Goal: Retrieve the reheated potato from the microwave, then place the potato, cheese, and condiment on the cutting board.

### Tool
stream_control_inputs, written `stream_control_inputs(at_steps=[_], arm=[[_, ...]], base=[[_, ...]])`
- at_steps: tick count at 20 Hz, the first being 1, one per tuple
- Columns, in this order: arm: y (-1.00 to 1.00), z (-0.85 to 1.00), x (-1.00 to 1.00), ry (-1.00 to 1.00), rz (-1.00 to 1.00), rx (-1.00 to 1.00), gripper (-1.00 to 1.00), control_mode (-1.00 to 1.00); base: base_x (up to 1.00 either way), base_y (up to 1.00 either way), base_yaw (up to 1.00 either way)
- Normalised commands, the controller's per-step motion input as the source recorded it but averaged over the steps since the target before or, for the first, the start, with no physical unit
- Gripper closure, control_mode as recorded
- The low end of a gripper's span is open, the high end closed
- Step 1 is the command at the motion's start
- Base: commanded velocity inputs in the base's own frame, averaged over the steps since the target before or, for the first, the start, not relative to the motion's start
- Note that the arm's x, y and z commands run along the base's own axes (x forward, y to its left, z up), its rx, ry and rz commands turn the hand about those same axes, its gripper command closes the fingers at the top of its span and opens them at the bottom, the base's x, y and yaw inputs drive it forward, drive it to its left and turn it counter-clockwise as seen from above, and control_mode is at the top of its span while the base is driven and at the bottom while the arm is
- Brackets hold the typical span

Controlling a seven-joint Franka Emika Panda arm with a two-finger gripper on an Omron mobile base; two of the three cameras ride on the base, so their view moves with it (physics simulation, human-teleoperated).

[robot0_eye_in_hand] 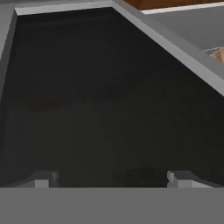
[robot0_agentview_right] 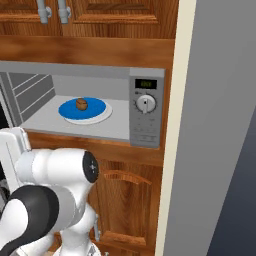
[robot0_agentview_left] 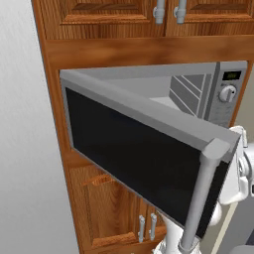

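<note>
Left base view: the microwave occupies the centre of the frame, set in wooden cabinetry; its dark glass door stands swung open, running from the upper left toward the lower right; the door handle is a grey vertical bar at the lower right; the control panel with white knob and green display sits at the upper right.

Right base view: the open cavity lies at centre left; the potato rests on a blue plate on the cavity floor, its outline nearly round in the frame; the white arm fills the lower left.

Hand view: the gripper faces the dark door glass at close range; the two finger tips stand wide apart at the bottom edge, nothing between them.
</note>
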Motion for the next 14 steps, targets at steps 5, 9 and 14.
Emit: stream_control_inputs(at_steps=[5,9,14], arm=[[0.63,-0.12,-0.39,0.00,0.00,0.03,-1.00,-1.00],[0.67,-0.18,-0.35,0.00,0.00,0.03,-1.00,-1.00],[0.72,-0.25,-0.23,0.00,0.00,0.02,-1.00,-1.00]], base=[[0.00,0.00,0.00],[0.00,0.00,0.00],[0.00,0.00,0.00]])
